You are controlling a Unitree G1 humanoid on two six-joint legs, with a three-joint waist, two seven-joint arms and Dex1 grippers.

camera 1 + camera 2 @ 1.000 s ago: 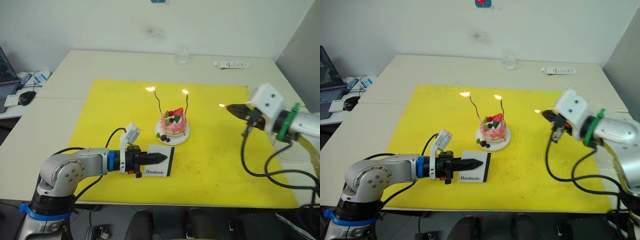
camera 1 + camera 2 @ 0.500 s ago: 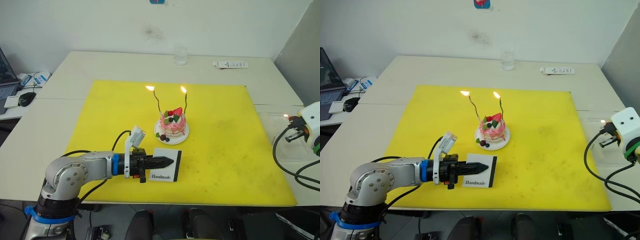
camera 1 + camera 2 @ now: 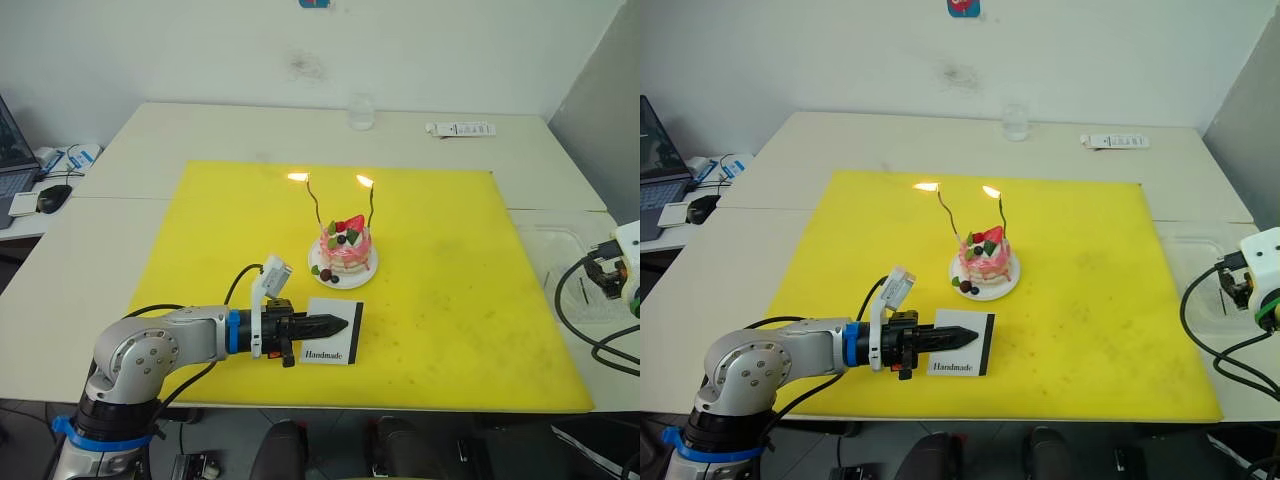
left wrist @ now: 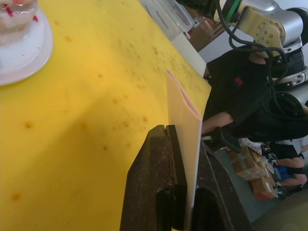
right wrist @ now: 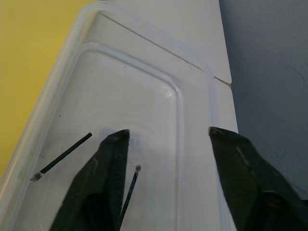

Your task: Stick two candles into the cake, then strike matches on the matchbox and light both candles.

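The pink cake (image 3: pixel 346 250) sits on its white plate in the middle of the yellow mat (image 3: pixel 450 300). Two thin wavy candles (image 3: pixel 316 205) (image 3: pixel 373 208) stand in it, both with a flame at the tip. My left gripper (image 3: pixel 320 326) is shut on the white matchbox (image 3: pixel 333 342), holding it up in the air above the mat in front of the cake; the box (image 4: pixel 185 120) is pinched between the fingers. My right gripper (image 5: pixel 168 132) hangs open over a clear tray (image 5: pixel 72 67) at the right of the mat. Two dark matches (image 5: pixel 62 156) (image 5: pixel 130 185) lie in the tray.
A glass (image 3: pixel 361 111) and a white remote (image 3: pixel 462 128) stand at the table's far edge. A mouse (image 3: pixel 50 195) and a laptop lie on a side desk at the left. A person in black (image 4: pixel 240 86) sits past the table's near edge.
My right arm swung right from beside the cake to over the clear tray. The burning match it carried is out of its fingers, which have opened. The left gripper keeps the matchbox.
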